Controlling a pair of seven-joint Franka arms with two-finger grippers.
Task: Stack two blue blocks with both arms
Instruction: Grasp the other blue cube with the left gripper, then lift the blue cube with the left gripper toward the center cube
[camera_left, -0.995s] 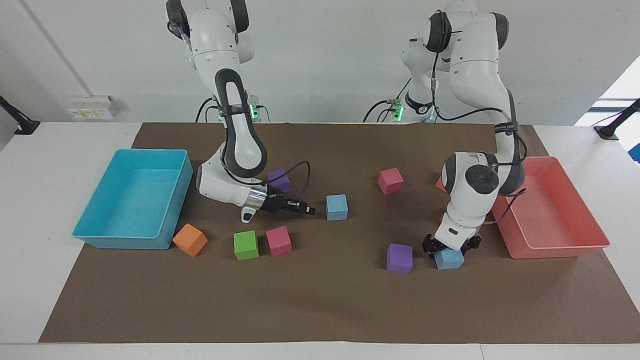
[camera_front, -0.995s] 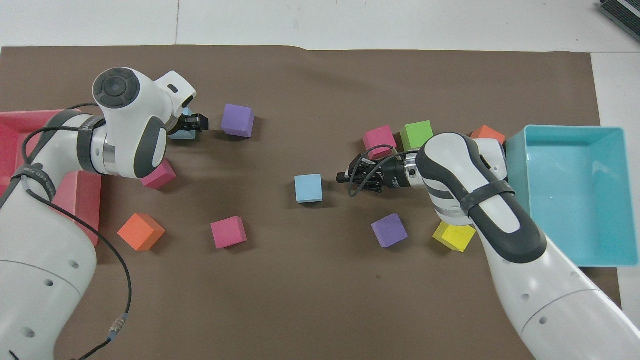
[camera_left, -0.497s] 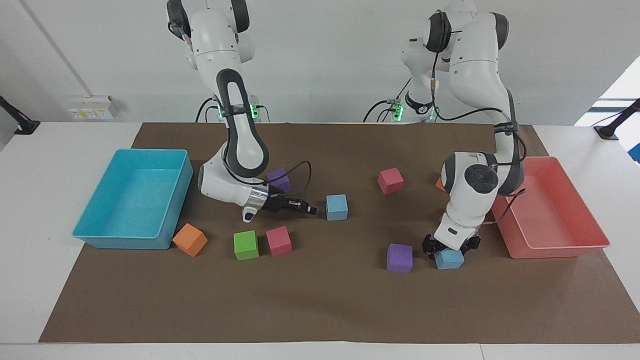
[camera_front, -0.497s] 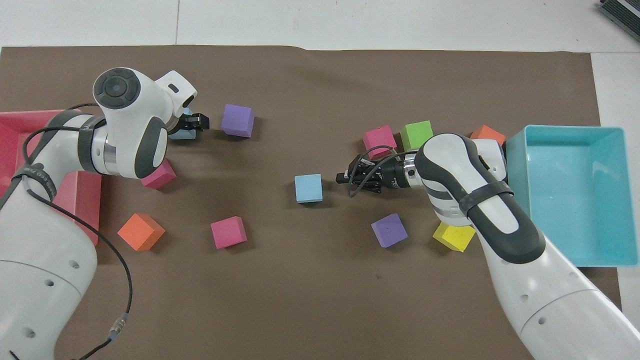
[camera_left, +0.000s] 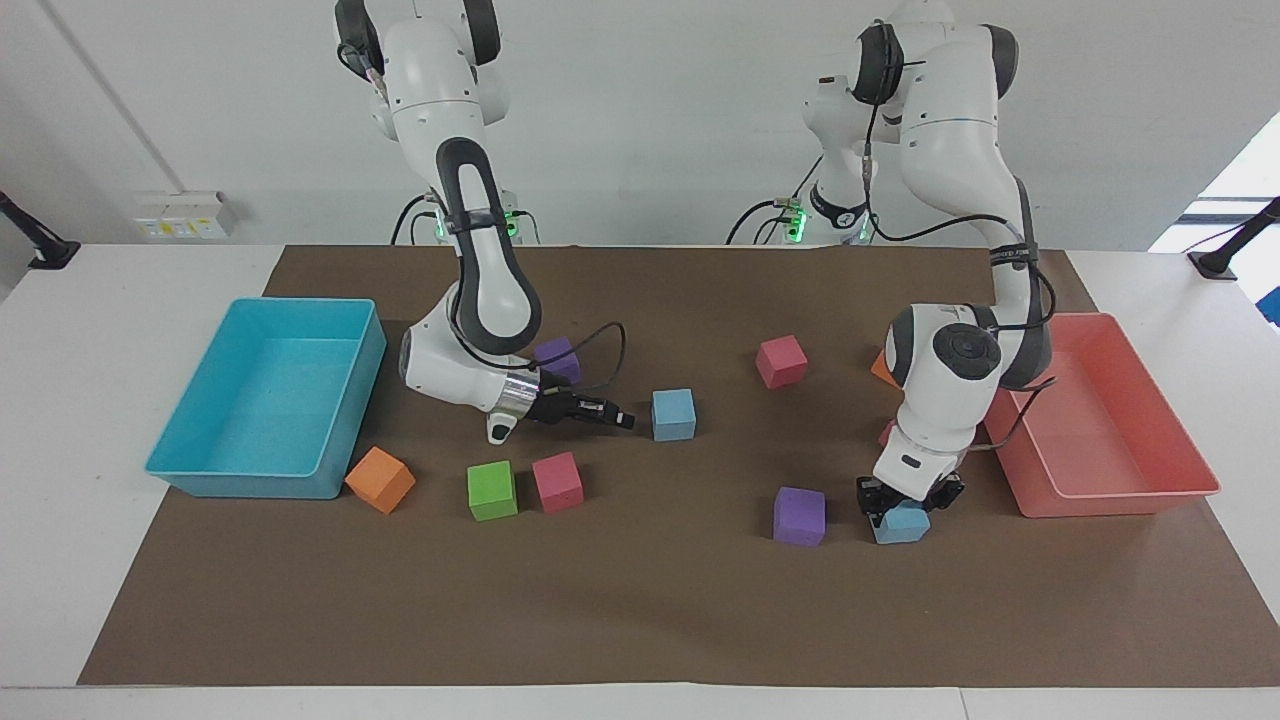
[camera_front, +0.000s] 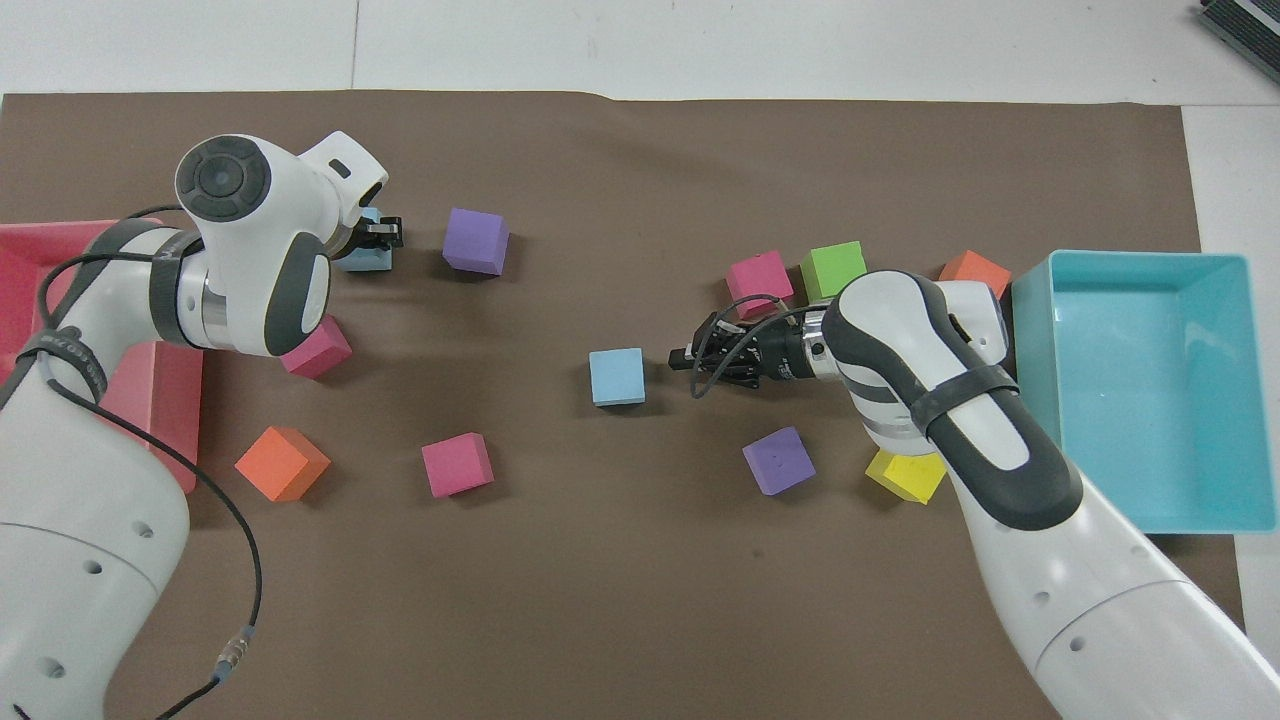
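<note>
In mid-table, the right pincer (camera_left: 622, 421) lies low with its tips together on nothing, just beside one blue block (camera_left: 673, 414). Farther from the robots, toward the left arm's end, the left pincer (camera_left: 897, 503) clamps the other blue block (camera_left: 901, 523) on the brown mat (camera_left: 640, 620).

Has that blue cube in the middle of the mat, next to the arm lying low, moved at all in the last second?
No. The blue cube sits in the same spot, the same gap from the pink cube nearer the robots, and the shut right gripper hasn't touched it.
</note>
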